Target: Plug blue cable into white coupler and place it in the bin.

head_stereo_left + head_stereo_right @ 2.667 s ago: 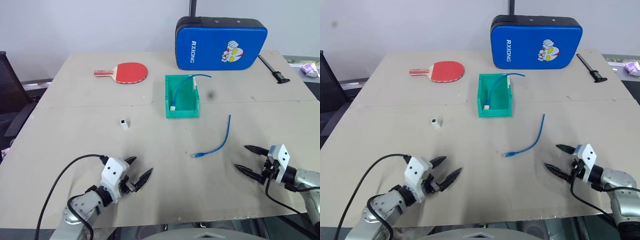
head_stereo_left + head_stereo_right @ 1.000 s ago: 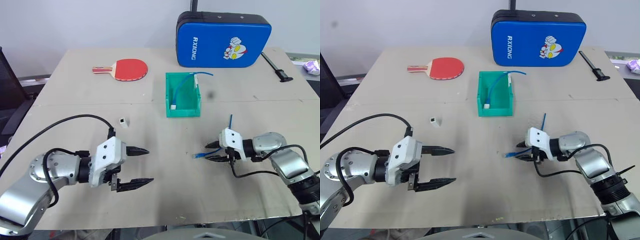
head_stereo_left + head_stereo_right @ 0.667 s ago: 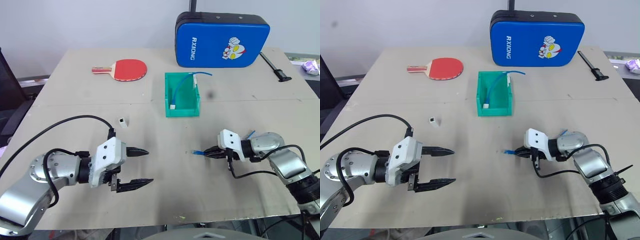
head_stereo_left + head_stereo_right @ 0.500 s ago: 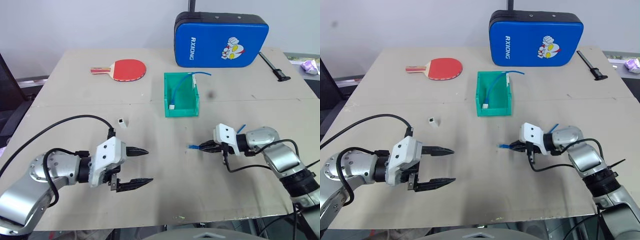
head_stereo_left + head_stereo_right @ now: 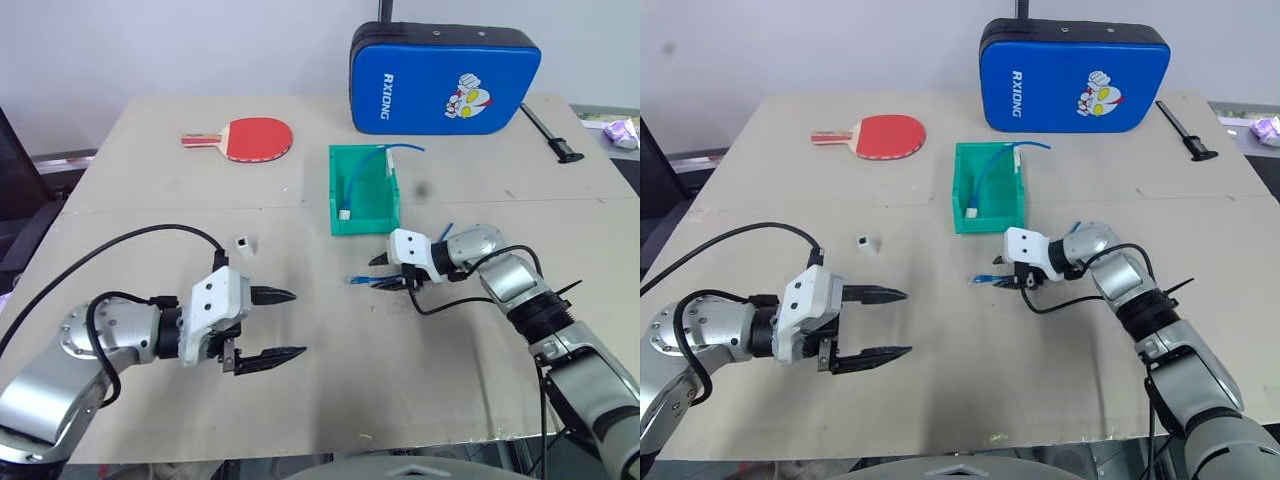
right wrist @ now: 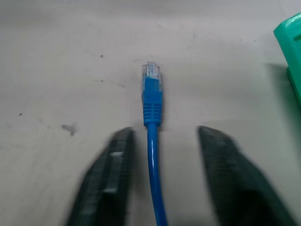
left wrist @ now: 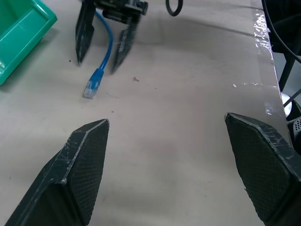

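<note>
The blue cable (image 5: 360, 280) lies on the table in front of the green bin (image 5: 388, 205), its clear plug (image 6: 151, 70) pointing toward my left side. My right gripper (image 5: 379, 273) is open, its two black fingers (image 6: 113, 174) down on either side of the cable just behind the plug, the rest of the cable trailing back past the hand. The white coupler (image 5: 243, 243) sits alone on the table to the left of the bin. Nearer the front edge, my left gripper (image 5: 277, 324) hovers open and empty, aimed toward the cable.
Inside the bin lies another blue cable (image 5: 362, 170) with a white piece at its end. A red paddle (image 5: 255, 140) and a big blue padded case (image 5: 445, 78) stand at the back. A black tool (image 5: 548, 130) lies at the far right.
My right gripper, shut on the cable near its plug, moved it left and toward the bin, then opened. The left arm rose.
</note>
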`<action>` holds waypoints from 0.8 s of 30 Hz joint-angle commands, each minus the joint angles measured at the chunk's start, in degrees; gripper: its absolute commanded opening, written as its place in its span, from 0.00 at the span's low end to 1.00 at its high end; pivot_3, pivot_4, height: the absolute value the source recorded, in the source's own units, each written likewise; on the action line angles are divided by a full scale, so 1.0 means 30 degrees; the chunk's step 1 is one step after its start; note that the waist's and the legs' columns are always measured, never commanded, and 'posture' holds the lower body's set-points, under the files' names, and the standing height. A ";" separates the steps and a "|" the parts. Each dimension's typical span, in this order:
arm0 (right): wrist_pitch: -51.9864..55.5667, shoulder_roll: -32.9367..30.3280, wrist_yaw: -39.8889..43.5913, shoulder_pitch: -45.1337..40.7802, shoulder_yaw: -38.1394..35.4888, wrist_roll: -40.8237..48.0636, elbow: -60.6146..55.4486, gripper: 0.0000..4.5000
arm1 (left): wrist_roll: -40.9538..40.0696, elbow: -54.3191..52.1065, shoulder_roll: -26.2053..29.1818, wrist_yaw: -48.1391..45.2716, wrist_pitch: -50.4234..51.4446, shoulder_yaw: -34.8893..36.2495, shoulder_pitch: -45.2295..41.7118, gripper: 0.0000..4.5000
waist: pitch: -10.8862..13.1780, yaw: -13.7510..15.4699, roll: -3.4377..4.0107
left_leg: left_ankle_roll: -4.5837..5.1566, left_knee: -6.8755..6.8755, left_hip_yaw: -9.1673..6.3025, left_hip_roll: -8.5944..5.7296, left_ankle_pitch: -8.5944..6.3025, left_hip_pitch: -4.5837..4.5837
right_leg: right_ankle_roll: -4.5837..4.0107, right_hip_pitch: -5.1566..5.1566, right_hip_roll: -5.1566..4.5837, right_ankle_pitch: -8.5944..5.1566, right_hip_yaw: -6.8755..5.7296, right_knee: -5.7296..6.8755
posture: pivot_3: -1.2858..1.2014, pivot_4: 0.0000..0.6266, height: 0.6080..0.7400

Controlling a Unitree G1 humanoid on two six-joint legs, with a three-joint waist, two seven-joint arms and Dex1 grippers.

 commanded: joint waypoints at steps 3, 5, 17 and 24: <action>0.2836 -0.1852 -0.0493 0.3780 -0.4032 0.3520 -0.5178 0.98 | 0.1998 0.2674 -0.1989 0.1552 0.0001 -0.3365 -0.4185 0.89 | 0.0011 0.0423 0.0044 | 0.0049 0.0004 -0.0027 -0.0025 -0.0027 -0.0003 | 0.0000 0.0024 -0.0016 0.0000 -0.0012 0.0005 | 0.52 0.24 0.91; 0.4604 -0.2859 -0.0546 0.5965 -0.5449 0.5055 -0.7526 0.98 | 0.3810 0.5068 -0.3196 0.1661 -0.0750 -0.5350 -0.6547 0.89 | 0.0011 0.0474 0.0034 | 0.0054 0.0034 -0.0021 -0.0083 -0.0029 -0.0006 | 0.0068 0.0048 -0.0002 0.0046 -0.0032 0.0010 | 0.52 0.24 0.91; 0.7572 -0.4062 -0.3917 1.3222 -0.9614 0.7784 -1.4124 0.98 | 0.9467 1.7604 -0.7421 -0.1996 -0.7253 -1.0904 -1.4693 0.89 | 0.0004 -0.0006 -0.0014 | 0.0070 0.0073 -0.0005 -0.0066 -0.0035 0.0007 | 0.0081 0.0048 0.0058 0.0048 -0.0001 0.0035 | 0.52 0.24 0.91; 0.7077 -0.3796 -0.4984 1.4239 -1.0160 0.8193 -1.4699 1.00 | 1.0882 1.9474 -0.7337 -0.4730 -0.8919 -1.2067 -1.5959 0.72 | 0.0001 -0.0019 -0.0015 | 0.0074 0.0109 -0.0014 -0.0067 -0.0038 -0.0022 | 0.0086 0.0051 0.0053 0.0046 0.0013 0.0019 | 0.52 0.24 0.91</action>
